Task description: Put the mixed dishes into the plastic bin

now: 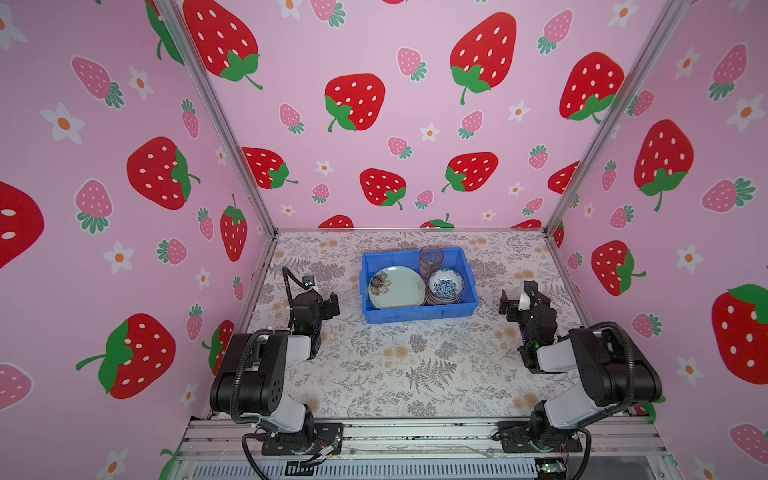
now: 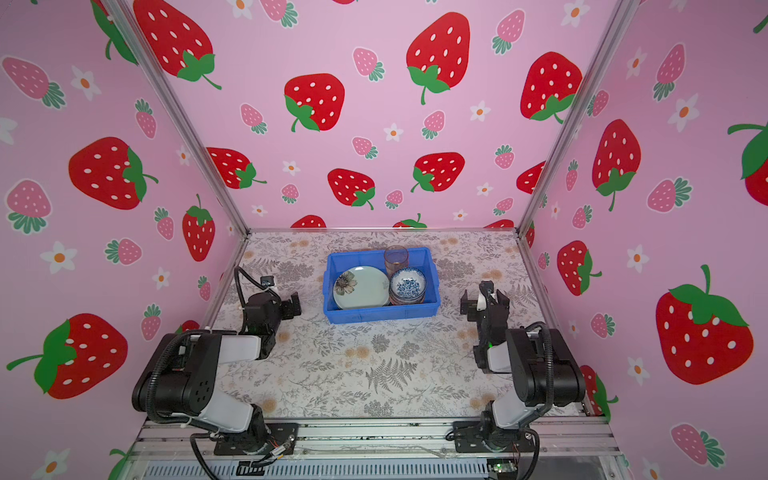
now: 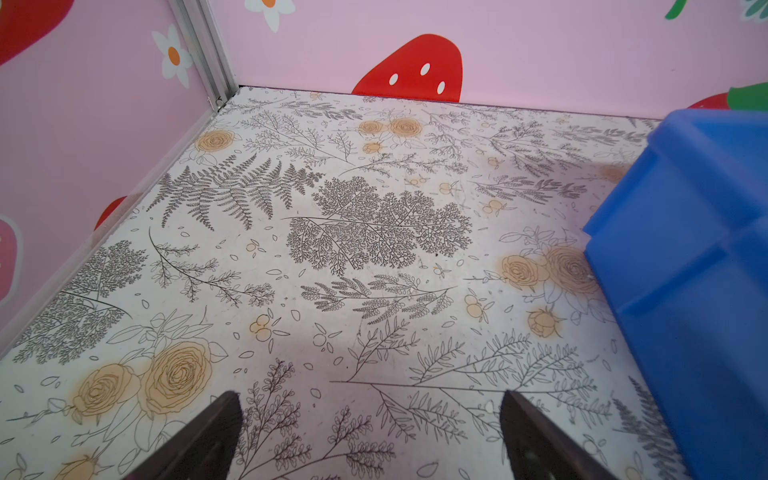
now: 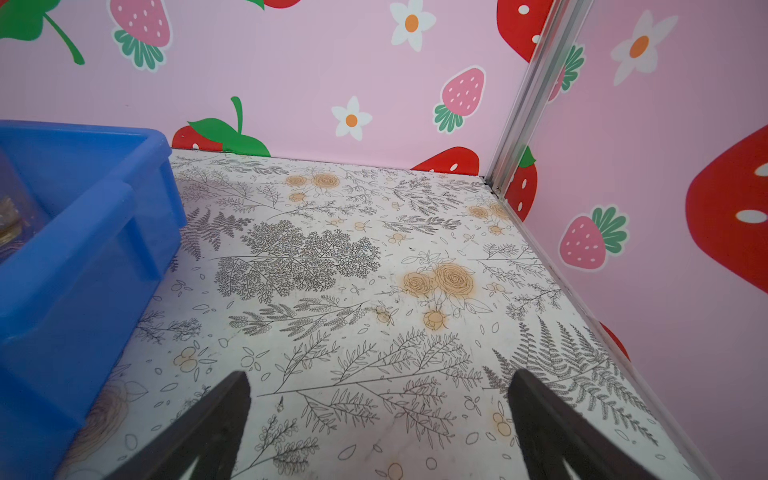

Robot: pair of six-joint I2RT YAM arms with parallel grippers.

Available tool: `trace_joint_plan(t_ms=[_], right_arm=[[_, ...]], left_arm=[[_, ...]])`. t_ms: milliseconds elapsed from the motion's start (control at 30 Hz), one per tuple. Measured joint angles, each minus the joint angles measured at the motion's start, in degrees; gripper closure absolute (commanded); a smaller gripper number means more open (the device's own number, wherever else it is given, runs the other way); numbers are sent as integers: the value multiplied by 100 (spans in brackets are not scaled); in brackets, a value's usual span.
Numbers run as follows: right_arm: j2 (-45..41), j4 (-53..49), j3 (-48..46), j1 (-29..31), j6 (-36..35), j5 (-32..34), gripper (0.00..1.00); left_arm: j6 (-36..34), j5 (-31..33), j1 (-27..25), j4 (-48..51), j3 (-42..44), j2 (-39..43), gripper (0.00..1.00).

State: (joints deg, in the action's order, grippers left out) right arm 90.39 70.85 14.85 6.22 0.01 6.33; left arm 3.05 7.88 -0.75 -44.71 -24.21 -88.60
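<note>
Blue plastic bin (image 1: 419, 314) holds green flower plate (image 1: 399, 291) at nine o'clock, bowls (image 1: 446, 284) at three, tumbler (image 1: 431, 259) at one; left gripper (image 3: 370, 395), right gripper (image 4: 380, 374) spread, empty.

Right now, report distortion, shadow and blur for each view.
In both top views, wide-angle: frame posts splay outward; light even, no glare on the pale green plate. Left wrist view: faint shadow on the tablecloth ahead of the left end effector; plastic bin soft. Right wrist view: cloth sharp, bin's near wall blurred.
</note>
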Motion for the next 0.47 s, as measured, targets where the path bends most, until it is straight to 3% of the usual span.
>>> trace_joint_plan(t_ms=[467], right_arm=[[0, -22, 0, 0, 0, -42, 1]], left_arm=[[2, -2, 2, 42, -11, 0, 1]])
